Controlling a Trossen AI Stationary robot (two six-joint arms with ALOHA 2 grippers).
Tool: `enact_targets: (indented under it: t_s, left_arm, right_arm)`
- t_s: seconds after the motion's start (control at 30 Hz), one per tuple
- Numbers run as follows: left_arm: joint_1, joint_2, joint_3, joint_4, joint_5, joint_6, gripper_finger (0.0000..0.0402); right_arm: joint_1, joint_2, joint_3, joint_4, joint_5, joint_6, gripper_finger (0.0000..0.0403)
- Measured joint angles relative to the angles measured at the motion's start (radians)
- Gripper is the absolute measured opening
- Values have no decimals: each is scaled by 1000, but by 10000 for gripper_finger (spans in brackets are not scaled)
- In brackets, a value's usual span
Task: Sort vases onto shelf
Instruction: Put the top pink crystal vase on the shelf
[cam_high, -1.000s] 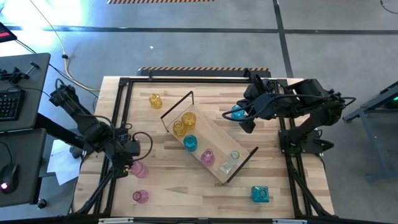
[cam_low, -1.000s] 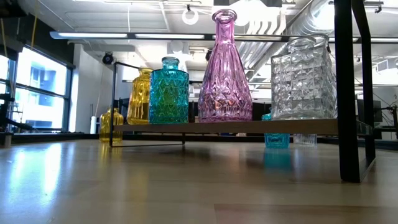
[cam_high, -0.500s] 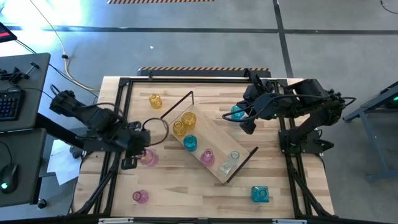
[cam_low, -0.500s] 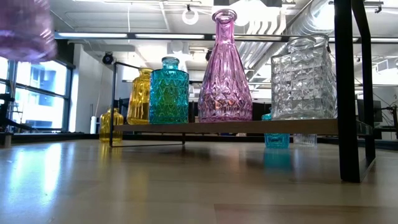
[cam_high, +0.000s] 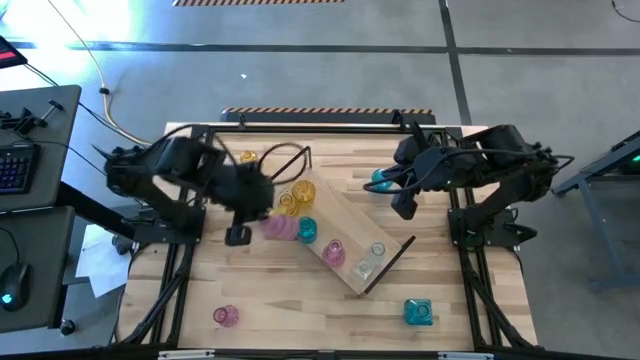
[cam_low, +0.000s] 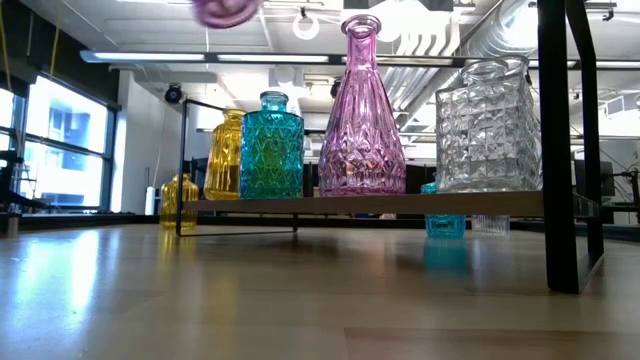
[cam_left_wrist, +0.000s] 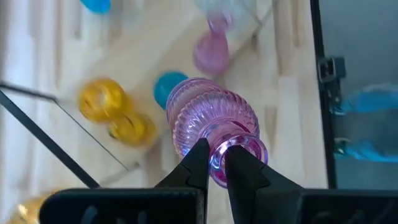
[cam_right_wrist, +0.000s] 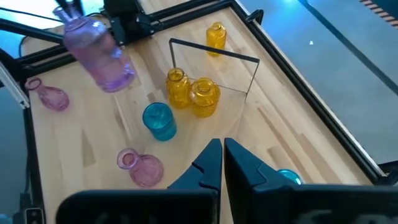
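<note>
**Ana:** Shelf (cam_high: 345, 262) first: where is the left gripper (cam_left_wrist: 214, 163) against it?

**Ben:** Over its end with the two yellow vases (cam_high: 294, 196), fingers pinching the rim of a ribbed pink vase (cam_high: 278, 228). That vase hangs in the air, tilted a little, base down, just beside the teal vase (cam_high: 306, 230) standing on the shelf.

**Ana:** So how should it be set down?

**Ben:** My guess: turn it upright before lowering, since it leans somewhat now, then bring it straight down on a bare stretch of board. Pink belongs with pink, I'd say, so near the tall pink vase (cam_high: 334, 252) past the teal one.

**Ana:** What is in the way?

**Ben:** The shelf is crowded: yellow pair, teal, pink, then a clear vase (cam_high: 369, 262) toward its far end, with only narrow gaps. The black loop (cam_high: 285, 160) at the shelf's near end rises close to the arm too.

**Ana:** And the other arm?

**Ben:** The right gripper (cam_right_wrist: 221, 163) waits beyond the shelf's long side, fingers pressed together on nothing, near a teal vase (cam_high: 382, 181) on the table
</note>
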Motion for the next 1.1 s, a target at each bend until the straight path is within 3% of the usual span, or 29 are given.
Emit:
enact_targets:
  t_s: [0.27,0.6,0.7,0.9,1.1]
  left_arm:
    - [117,195,282,4,-4,183,17]
    - [219,321,266,120,67,300,17]
    - [236,348,268,190,104,317,17]
    - [264,391,268,246,112,336,17]
    - [285,432,268,243,152,347,17]
  right_arm:
    - [0,-3,0,0,-68,1,0]
    - [-4,-12,-32,2,-31,3,0]
    - [-23,-49,-140,2,-24,43,0]
    - [-67,-203,-506,17,-44,179,0]
    - [-106,-398,-860,293,-127,243,0]
